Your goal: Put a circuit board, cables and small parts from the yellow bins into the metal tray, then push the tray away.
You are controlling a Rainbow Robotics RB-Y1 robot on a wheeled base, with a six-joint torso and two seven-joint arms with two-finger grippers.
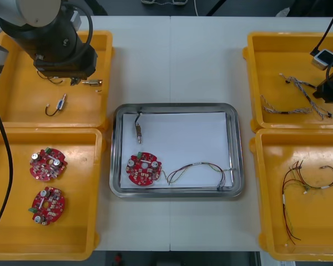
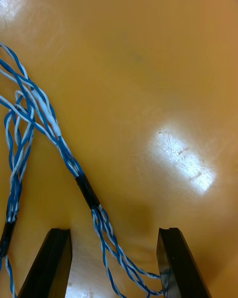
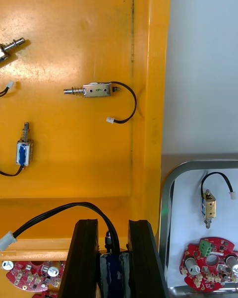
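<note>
Blue-and-white twisted cable (image 2: 87,191) lies inside the wide-open right gripper (image 2: 113,236); closing looks next. Left gripper (image 3: 113,226), over its bin (image 3: 74,144), apparently clamps a small metal part (image 3: 111,268).

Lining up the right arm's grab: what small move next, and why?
Probably close the right gripper on the twisted blue and white cable: its open fingers straddle it in the yellow bin, and the metal tray holds none yet.

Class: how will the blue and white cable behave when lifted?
Probably floppy: the cable inside the open right gripper lies in loose curves, so its ends would sag. Likely light, given thin strands. It may drag the crossing cable.
</note>
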